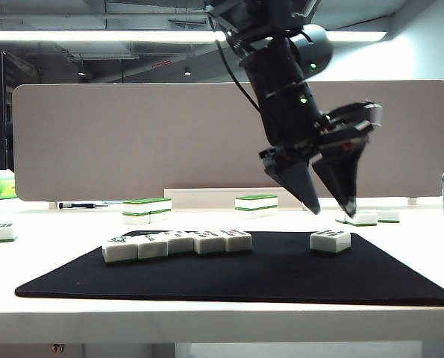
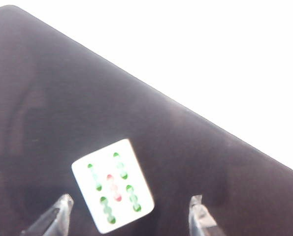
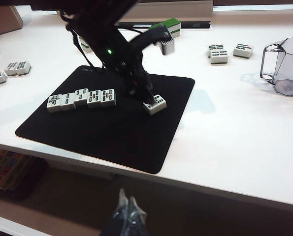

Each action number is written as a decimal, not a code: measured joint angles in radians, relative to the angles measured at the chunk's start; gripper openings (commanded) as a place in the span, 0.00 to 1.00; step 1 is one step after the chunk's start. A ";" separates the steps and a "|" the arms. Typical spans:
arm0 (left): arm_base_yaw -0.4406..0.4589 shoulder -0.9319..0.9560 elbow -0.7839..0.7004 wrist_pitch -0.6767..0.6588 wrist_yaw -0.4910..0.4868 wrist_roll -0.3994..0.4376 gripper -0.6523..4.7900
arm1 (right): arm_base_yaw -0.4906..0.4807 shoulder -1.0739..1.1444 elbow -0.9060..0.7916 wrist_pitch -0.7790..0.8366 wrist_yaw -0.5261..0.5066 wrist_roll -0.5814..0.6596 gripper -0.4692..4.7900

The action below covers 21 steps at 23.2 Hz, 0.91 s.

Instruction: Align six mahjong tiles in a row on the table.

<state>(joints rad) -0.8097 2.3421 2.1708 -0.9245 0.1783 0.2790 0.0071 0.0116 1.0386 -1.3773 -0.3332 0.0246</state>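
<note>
With five tiles [image 1: 175, 244] rowed on the mat [image 1: 236, 280], the left gripper [image 1: 327, 200], jaws open, hovers over the sixth tile [image 1: 330, 240] at right, needing descent; right gripper [image 3: 125, 216], closed, idles off the near tabletop [image 3: 244, 147] edge.

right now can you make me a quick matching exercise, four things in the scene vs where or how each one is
Things:
1. left tool
2. right tool
3. lone tile
4. row of five tiles

States:
A. touching side by side on the mat's left part
B. shut, out past the near table edge
C. open, above the lone tile
D. apart, on the mat's right part

Pairs: 1-C, 2-B, 3-D, 4-A
</note>
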 measured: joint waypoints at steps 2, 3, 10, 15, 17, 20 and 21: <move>-0.015 0.021 0.000 0.000 -0.052 0.000 0.69 | 0.000 0.000 0.000 0.000 0.000 0.000 0.09; -0.019 0.034 0.000 -0.002 -0.077 0.000 0.69 | 0.000 0.000 0.000 0.000 0.000 0.000 0.09; -0.021 0.063 -0.001 0.003 -0.172 0.000 0.67 | 0.000 0.000 0.000 0.000 0.000 0.000 0.09; -0.016 0.066 -0.002 0.043 -0.522 0.000 0.67 | 0.000 0.000 0.000 0.000 0.000 0.000 0.09; 0.006 0.066 -0.002 0.060 -0.573 -0.009 0.67 | 0.000 0.000 0.000 0.000 0.000 0.000 0.09; 0.024 0.066 -0.002 0.058 -0.542 -0.055 0.67 | 0.000 0.000 0.000 0.000 0.000 0.000 0.09; 0.028 0.063 -0.002 0.050 -0.491 -0.077 0.67 | 0.000 0.000 0.000 0.000 0.000 0.000 0.09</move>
<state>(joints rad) -0.7818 2.4050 2.1693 -0.8749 -0.3126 0.2016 0.0071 0.0116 1.0386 -1.3773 -0.3336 0.0246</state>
